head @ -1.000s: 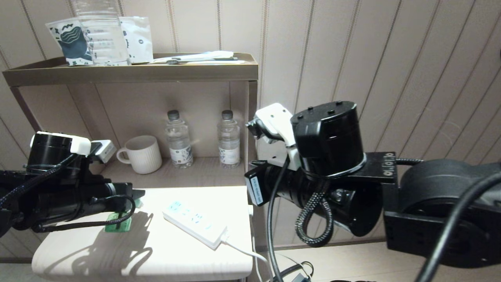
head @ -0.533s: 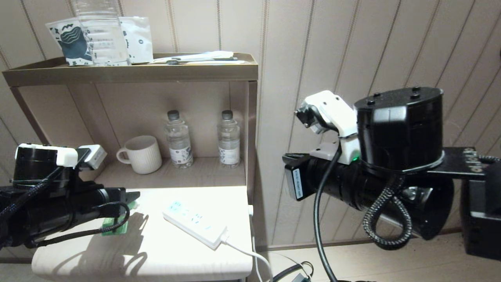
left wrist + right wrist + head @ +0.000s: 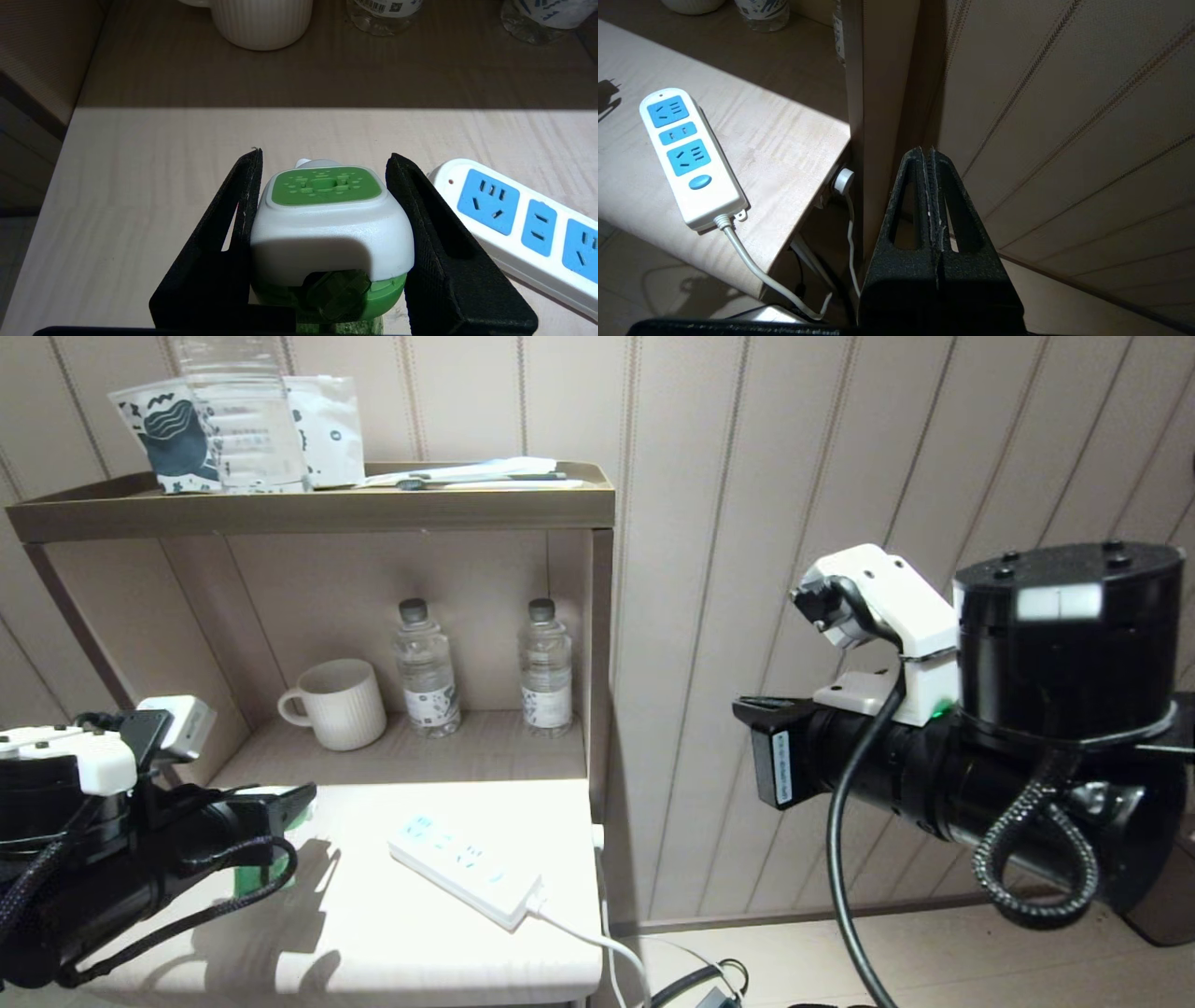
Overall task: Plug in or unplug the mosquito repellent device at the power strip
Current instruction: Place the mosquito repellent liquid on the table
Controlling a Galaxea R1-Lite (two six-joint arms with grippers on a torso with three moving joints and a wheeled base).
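Left wrist view gives you the mosquito repellent device (image 3: pixel 329 224): a white head with a green perforated top panel and a translucent green base, clamped between the left gripper (image 3: pixel 327 242) fingers over the bench (image 3: pixel 140 154). The power strip (image 3: pixel 528 224), white with blue sockets, lies just beside it. No writing reads on either. Your right gripper (image 3: pixel 932 196) is closed and empty, off the bench by the wall.

Above the tabletop (image 3: pixel 373 933), in the left gripper: mosquito repellent device (image 3: pixel 327 224) left of power strip (image 3: pixel 464 867) (apart, not plugged in). Behind, on the shelf (image 3: pixel 485 747): mug (image 3: pixel 339 704), then two bottles (image 3: pixel 427 669) rightward.
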